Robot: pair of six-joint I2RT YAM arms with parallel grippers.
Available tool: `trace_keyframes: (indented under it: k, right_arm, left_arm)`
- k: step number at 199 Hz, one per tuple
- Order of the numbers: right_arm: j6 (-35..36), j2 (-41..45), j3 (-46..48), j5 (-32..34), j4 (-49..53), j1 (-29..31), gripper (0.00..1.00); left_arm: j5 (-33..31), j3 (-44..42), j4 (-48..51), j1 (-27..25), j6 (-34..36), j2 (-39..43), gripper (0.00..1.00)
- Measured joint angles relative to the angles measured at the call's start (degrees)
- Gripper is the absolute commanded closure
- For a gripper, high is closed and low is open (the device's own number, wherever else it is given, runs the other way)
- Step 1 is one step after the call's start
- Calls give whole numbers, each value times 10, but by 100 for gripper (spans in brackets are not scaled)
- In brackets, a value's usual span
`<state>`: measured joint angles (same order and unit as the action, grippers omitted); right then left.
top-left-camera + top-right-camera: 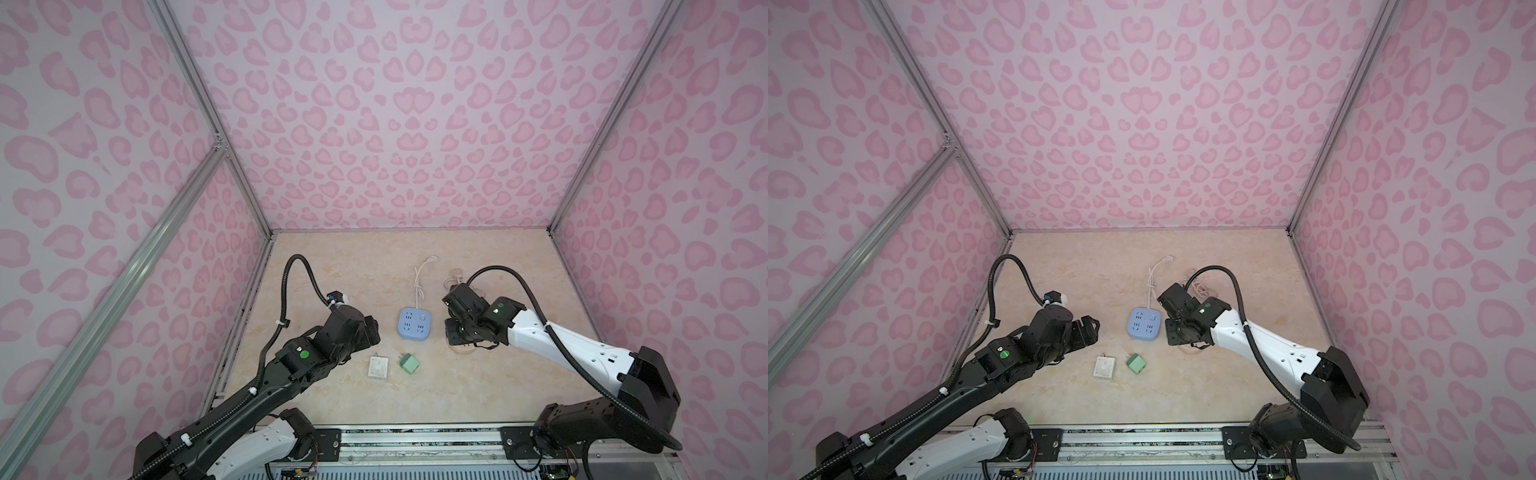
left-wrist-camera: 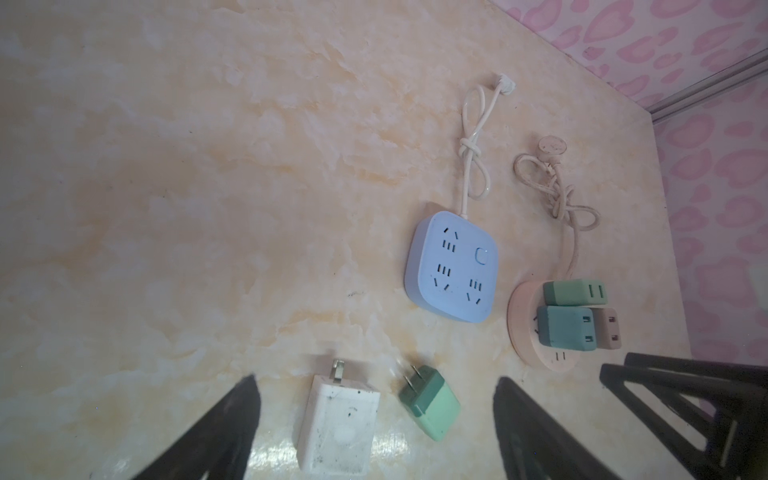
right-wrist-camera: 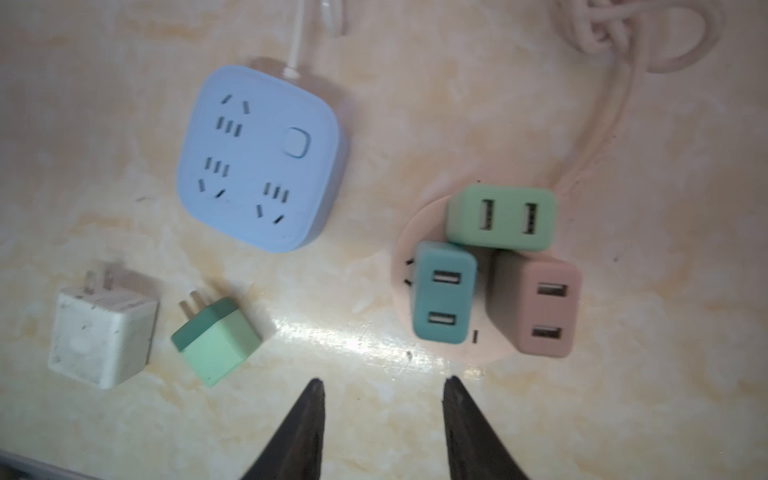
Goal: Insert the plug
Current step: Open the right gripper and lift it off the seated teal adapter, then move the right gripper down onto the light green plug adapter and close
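The loose green charger plug (image 2: 430, 409) lies on its side on the worktop (image 2: 208, 166) just beside a white charger plug (image 2: 338, 424), both near the blue power strip (image 2: 451, 266), whose sockets are all free. It looks light, rigid and smooth, and likely to skid or tip, so I would grip it across its flat sides, clear of the two prongs. The left hand (image 2: 376, 380) hovers over the pair, spread wide and empty, while the right hand (image 3: 384, 379), partly apart, holds nothing near the round pink power strip (image 3: 419, 228), which carries three chargers.
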<state>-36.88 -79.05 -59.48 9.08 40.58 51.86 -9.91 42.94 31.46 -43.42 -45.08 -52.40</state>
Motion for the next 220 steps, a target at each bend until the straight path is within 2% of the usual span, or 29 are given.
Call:
trace_keyframes:
  k: [26,51,64,98,134,164,220]
  right_arm:
    - [-6,-4,15,4,-41,57,51]
    - [3,-43,20,-5,-82,99,42]
    - [7,-63,23,-15,-104,111,37]
    - [25,-111,10,-33,-132,124,29]
    - [45,-138,-21,-22,-129,127,30]
    - [50,-148,-21,-16,-123,122,35]
    - [18,-176,-50,-11,-105,67,38]
  left_arm:
    - [17,-16,0,11,2,33,9]
    - [40,-32,2,33,2,65,9]
    - [52,-37,5,47,2,76,9]
    - [60,-46,24,60,2,85,9]
    - [63,-64,35,66,1,99,9]
    - [66,-68,35,70,-1,98,9]
    - [70,-68,29,72,-1,79,9]
